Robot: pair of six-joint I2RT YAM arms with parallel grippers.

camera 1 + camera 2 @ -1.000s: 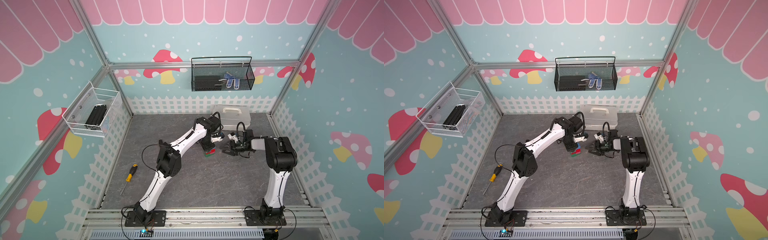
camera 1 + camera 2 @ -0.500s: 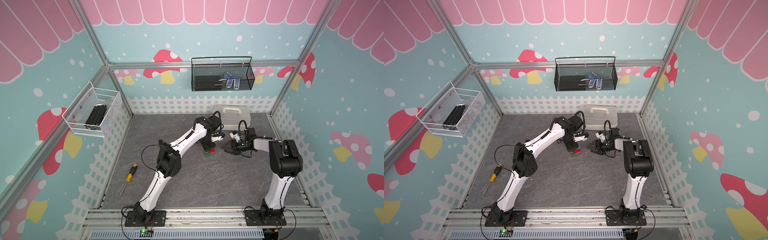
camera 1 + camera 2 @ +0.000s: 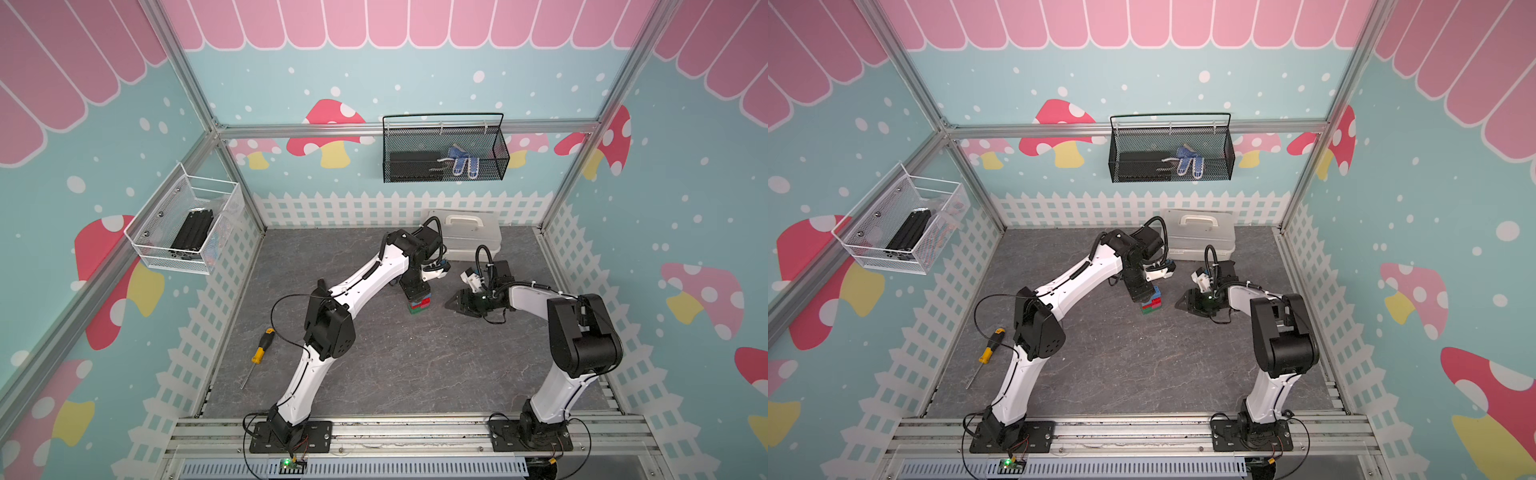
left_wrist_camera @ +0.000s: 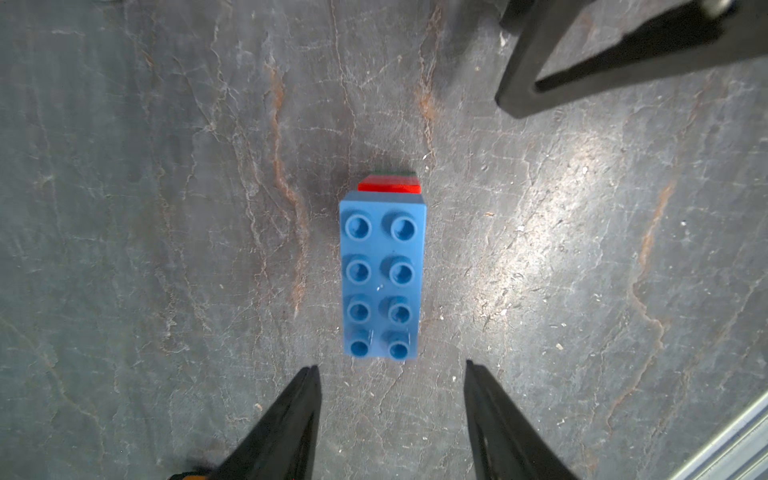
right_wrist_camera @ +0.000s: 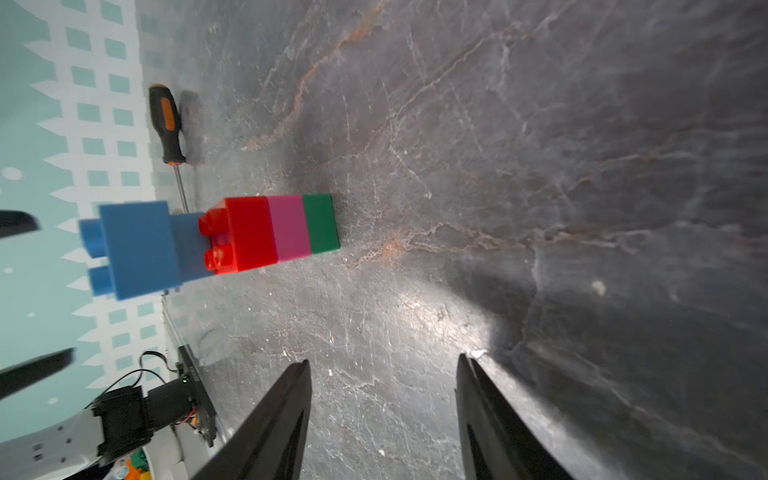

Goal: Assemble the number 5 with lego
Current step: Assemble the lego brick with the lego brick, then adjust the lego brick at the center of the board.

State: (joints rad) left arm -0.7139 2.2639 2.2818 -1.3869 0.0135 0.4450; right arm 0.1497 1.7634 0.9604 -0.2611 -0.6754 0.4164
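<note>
Spreading wider, left fingers (image 4: pixel 286 419) now clear the blue-red-pink-green plastic brick stack (image 4: pixel 382 274); right fingers (image 5: pixel 278 419) gape empty. Retreat straight up, no nudging.

Mushroom-print walls (image 3: pixel 415 62) enclose a grey, stone-patterned floor (image 3: pixel 415 365).

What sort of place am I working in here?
Probably a robot test cell dressed as a playroom: an aluminium frame, mushroom-print walls and a wire basket hung on the back wall.
</note>
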